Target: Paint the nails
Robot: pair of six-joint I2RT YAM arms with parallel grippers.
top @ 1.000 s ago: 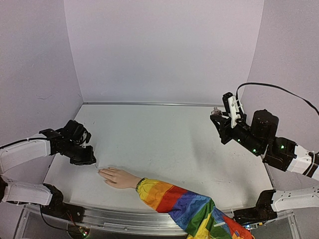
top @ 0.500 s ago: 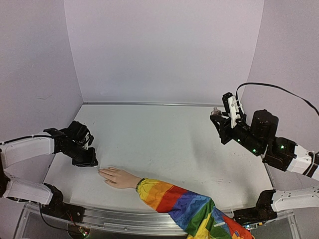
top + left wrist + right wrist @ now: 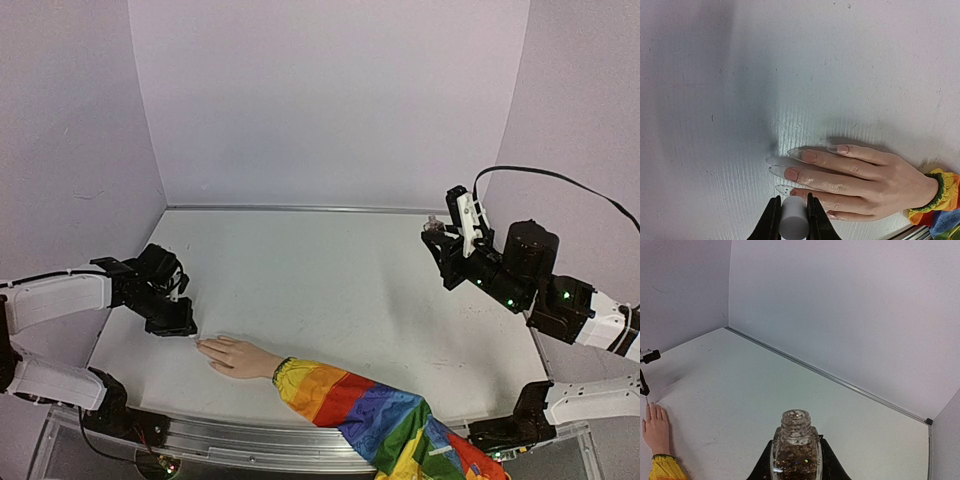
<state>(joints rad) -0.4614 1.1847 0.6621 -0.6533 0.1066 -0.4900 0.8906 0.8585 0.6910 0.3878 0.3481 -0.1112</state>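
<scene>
Two grips to watch, neither with much margin.

Left gripper (image 3: 791, 220) is clamped on a white cylindrical cap (image 3: 793, 225), presumably the brush handle. It sits low over the near-left of the table (image 3: 330, 270), right at the fingertips of the mannequin hand (image 3: 238, 357). The brush tip itself is hidden under the cap in the left wrist view, so I can't tell if bristles touch a nail.

The nails (image 3: 792, 173) are long, clear and pointed, on a hand lying palm down, fingers pointing left, rainbow sleeve (image 3: 370, 415) trailing to the near right. Some look glossy; I can't say which are coated.

Right gripper (image 3: 795, 460) is closed around an uncapped glitter polish bottle (image 3: 795, 450), held upright in the air at the right side, well apart from the hand.

Risks as I read them:
- Brush misses the nail plate and drags polish onto skin or table. Cause: nails are nearly transparent against a pale surface, and the tip is occluded.
- Too much downward push shoves the hand. It seems to lie loose, so it would likely slide or rotate and throw off later strokes.
- Open bottle tilts during a re-dip and spills. Nothing caps it.
- Re-dip needs both arms to meet; misalignment could knock the brush on the bottle neck.
- Polish thickens while the brush waits.
</scene>
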